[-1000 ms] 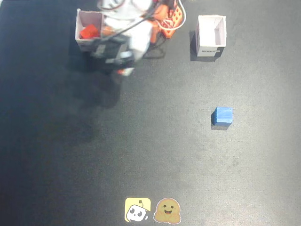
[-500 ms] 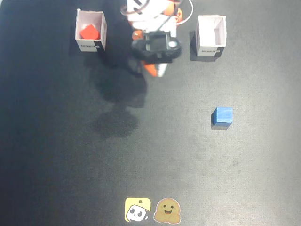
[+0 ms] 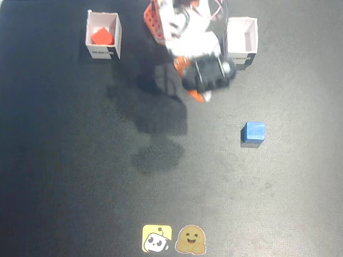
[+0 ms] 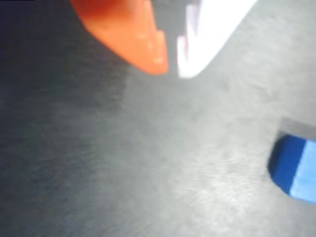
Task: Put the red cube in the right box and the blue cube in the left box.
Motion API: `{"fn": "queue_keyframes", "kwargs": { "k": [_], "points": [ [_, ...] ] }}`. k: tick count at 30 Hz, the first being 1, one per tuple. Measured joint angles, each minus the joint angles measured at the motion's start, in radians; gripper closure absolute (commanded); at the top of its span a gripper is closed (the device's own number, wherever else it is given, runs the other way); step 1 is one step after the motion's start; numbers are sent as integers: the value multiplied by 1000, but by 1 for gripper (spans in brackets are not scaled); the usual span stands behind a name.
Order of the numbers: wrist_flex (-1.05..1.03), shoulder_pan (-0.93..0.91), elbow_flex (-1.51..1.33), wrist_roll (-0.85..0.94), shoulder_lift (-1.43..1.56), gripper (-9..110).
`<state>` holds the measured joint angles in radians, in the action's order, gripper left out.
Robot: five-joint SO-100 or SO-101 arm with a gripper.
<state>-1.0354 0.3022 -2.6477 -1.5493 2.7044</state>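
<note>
In the fixed view the red cube (image 3: pixel 102 36) lies inside the right box (image 3: pixel 104 52), the pinkish-walled one at the top left of the picture. The left box (image 3: pixel 248 38), with plain white walls, stands at the top right, and the arm overlaps its left edge. On the black mat below that box sits the blue cube (image 3: pixel 253 131), and the wrist view catches it at its right edge (image 4: pixel 296 170). My gripper (image 3: pixel 201 96) (image 4: pixel 172 66) hangs above the mat up and left of the blue cube. It is shut and holds nothing.
The arm's base (image 3: pixel 161 19) stands at the top middle, between the boxes. Its shadow falls on the mat below it. Two cartoon stickers (image 3: pixel 157 238) (image 3: pixel 191 239) lie at the bottom edge.
The arm has swung from the box with the red cube across to the right of the fixed view, towards the blue cube. The red cube has stayed in its box.
</note>
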Motion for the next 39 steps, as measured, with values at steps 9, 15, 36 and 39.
{"fn": "queue_keyframes", "kwargs": {
  "k": [9, 15, 36, 39],
  "points": [
    [143, 129, 3, -247, -167, 101],
    [227, 169, 5, -345, -267, 101],
    [380, 261, 247, -445, -752, 88],
    [407, 276, 249, -469, -802, 87]
  ]
}}
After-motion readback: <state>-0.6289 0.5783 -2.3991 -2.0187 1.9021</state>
